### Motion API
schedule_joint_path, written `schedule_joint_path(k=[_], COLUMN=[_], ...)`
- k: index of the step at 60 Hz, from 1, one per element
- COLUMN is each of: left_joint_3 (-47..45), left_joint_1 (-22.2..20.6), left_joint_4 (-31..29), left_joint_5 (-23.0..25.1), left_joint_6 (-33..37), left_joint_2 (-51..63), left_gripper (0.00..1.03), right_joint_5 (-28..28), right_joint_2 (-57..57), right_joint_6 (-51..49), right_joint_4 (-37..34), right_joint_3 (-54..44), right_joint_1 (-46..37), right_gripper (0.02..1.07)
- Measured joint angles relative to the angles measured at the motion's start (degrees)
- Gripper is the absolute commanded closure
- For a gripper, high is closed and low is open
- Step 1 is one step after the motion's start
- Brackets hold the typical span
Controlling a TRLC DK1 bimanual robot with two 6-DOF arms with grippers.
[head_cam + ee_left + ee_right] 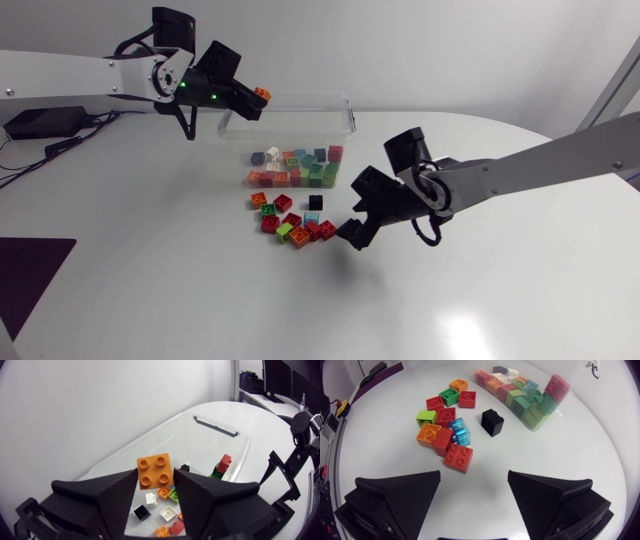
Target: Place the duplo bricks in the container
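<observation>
My left gripper hangs over the back left corner of the clear plastic container, shut on an orange two-by-two brick that sits between its fingers. Below it, the container holds many coloured bricks. In front of the container, a loose cluster of bricks lies on the table, with a black brick among them. My right gripper stands open just right of the cluster, low over the table, and the nearest red brick lies ahead of its fingers.
A black box with cables sits at the far left of the white table. The container's bricks are spread across its floor. Bare tabletop stretches in front of and to the right of the cluster.
</observation>
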Motion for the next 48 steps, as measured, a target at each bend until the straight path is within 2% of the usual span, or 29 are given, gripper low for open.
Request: schedule_joint_path(k=[3,20,38,48], left_joint_3=[0.46,-0.02,-11.06,-18.4], left_joint_1=[0.13,1.53,4.9,5.55], left_joint_4=[0.02,0.0,1.07,1.57], left_joint_5=[-0.87,-2.78,-2.82,-2.64], left_joint_6=[-0.35,-0.72,-0.61,0.2], left_joint_2=[0.83,0.13,-13.03,-20.74], left_gripper=[0.05,0.05,0.05,0.05], right_joint_5=[0.79,6.36,9.4,9.88], right_joint_2=[0.83,3.72,8.92,9.62], right_joint_6=[0.5,3.1,5.2,5.57], right_joint_4=[-0.2,-2.95,-3.37,-3.58], right_joint_3=[0.5,5.16,8.59,9.33], right_joint_1=[1.03,6.03,6.89,6.89], right_gripper=[0.1,0.1,0.17,0.36])
